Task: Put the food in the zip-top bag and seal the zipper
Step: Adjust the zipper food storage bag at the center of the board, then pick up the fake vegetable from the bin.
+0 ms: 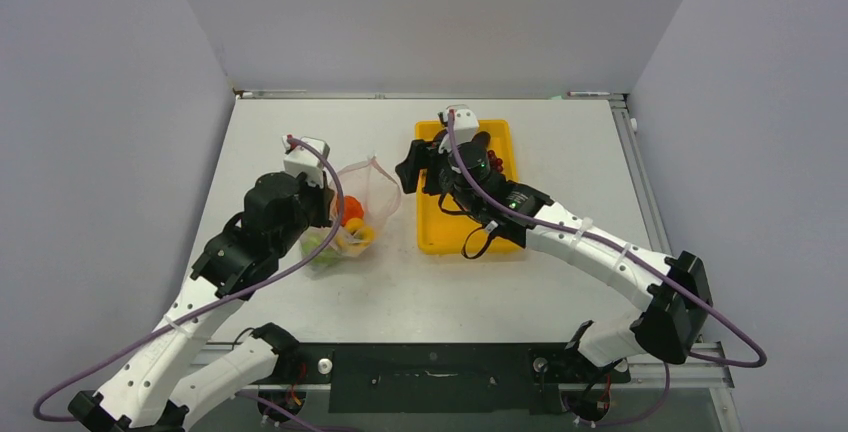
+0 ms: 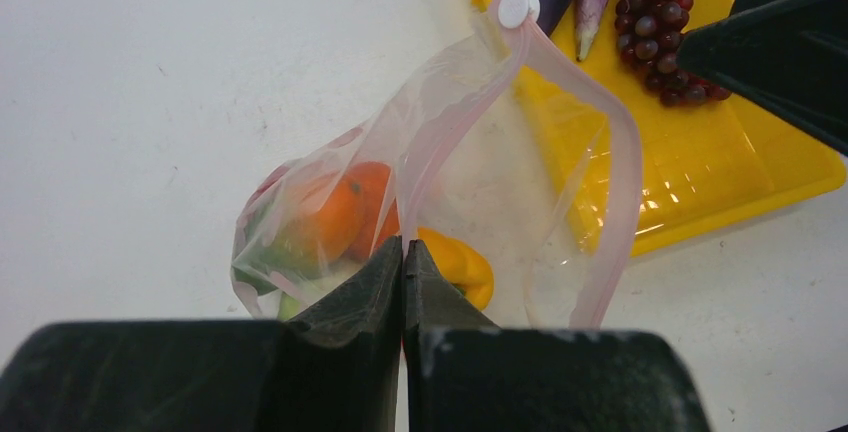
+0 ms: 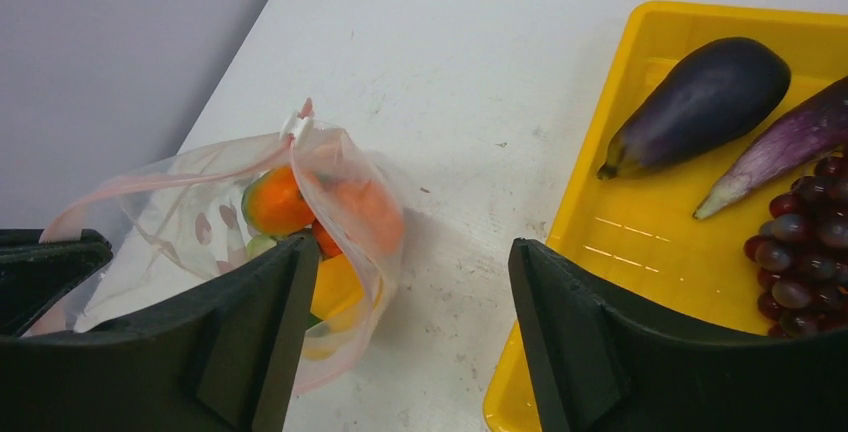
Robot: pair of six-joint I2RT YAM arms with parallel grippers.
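The clear dotted zip-top bag [image 2: 440, 152] lies left of the tray and holds an orange pepper [image 2: 345, 212], a yellow pepper [image 2: 460, 267] and green pieces. Its mouth stands open, and the pink zipper [image 2: 625, 182] loops up to a white slider [image 2: 515, 7]. My left gripper [image 2: 403, 252] is shut on the bag's mouth edge. My right gripper [image 3: 415, 252] hangs open and holds nothing, over the table between the bag [image 3: 200, 212] and the tray. A dark eggplant [image 3: 700, 102], a paler eggplant [image 3: 790, 142] and grapes [image 3: 800, 252] lie in the tray.
The rigid yellow tray [image 1: 440, 232] stands right of the bag [image 1: 365, 202] at mid-table. Grey walls close off the left, back and right sides. The right arm reaches across the tray's near half.
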